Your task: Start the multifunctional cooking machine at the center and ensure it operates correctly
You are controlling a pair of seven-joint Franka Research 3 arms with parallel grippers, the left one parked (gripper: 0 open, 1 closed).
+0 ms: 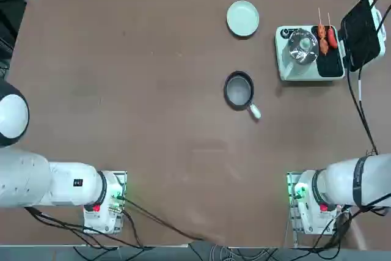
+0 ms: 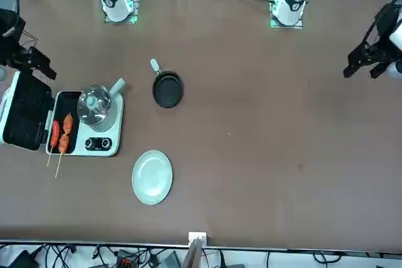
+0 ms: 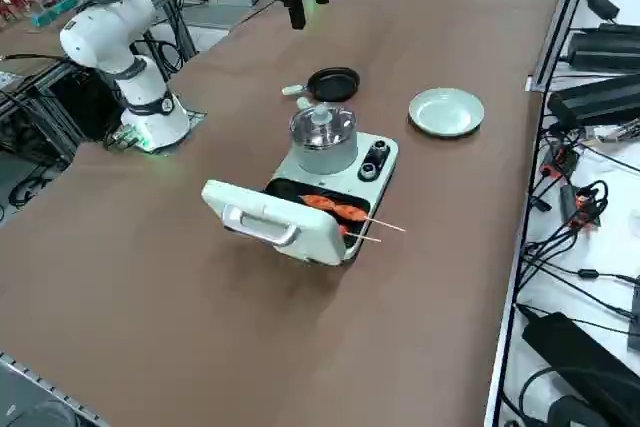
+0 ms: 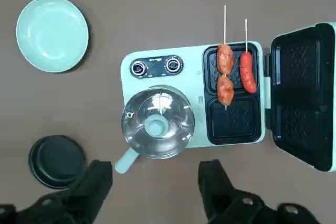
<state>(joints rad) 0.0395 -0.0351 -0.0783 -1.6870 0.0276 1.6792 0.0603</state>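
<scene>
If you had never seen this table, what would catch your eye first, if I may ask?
The mint-green cooking machine, with its black lid open and skewered sausages on the grill beside the glass-lidded pot. The right end effector hovers above it, open and empty.

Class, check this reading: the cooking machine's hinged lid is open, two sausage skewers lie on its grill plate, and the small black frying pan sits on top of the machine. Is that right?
Not quite. The frying pan rests on the table beside the cooking machine, apart from it, as the right wrist view shows. The hinged lid is open and two skewers lie on the grill plate.
</scene>
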